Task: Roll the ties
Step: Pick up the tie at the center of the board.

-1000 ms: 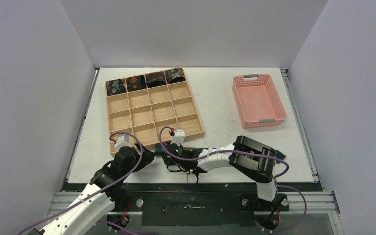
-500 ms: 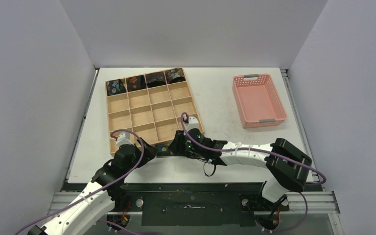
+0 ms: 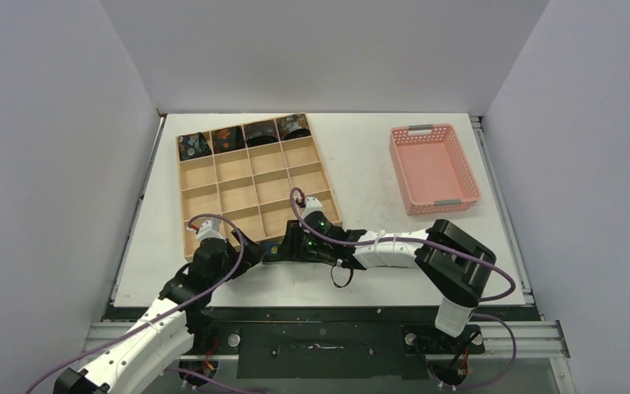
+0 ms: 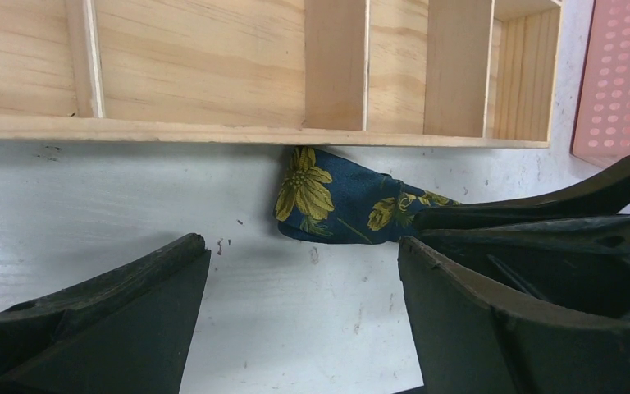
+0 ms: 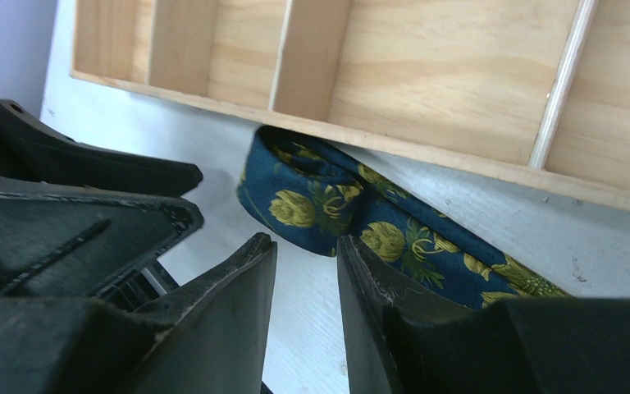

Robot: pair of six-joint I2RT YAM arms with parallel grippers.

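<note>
We log navy tie (image 4: 332, 205) against front edge of wooden tray (image 4: 172, 131), mid-frame. Left gripper (image 4: 303, 245) gapes, empty; right gripper (image 5: 306, 242) barely parted, empty.

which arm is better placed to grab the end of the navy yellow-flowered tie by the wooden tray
Probably left: the left gripper is wide open, facing the end of the navy yellow-flowered fabric tie; the right gripper stands barely open.
</note>
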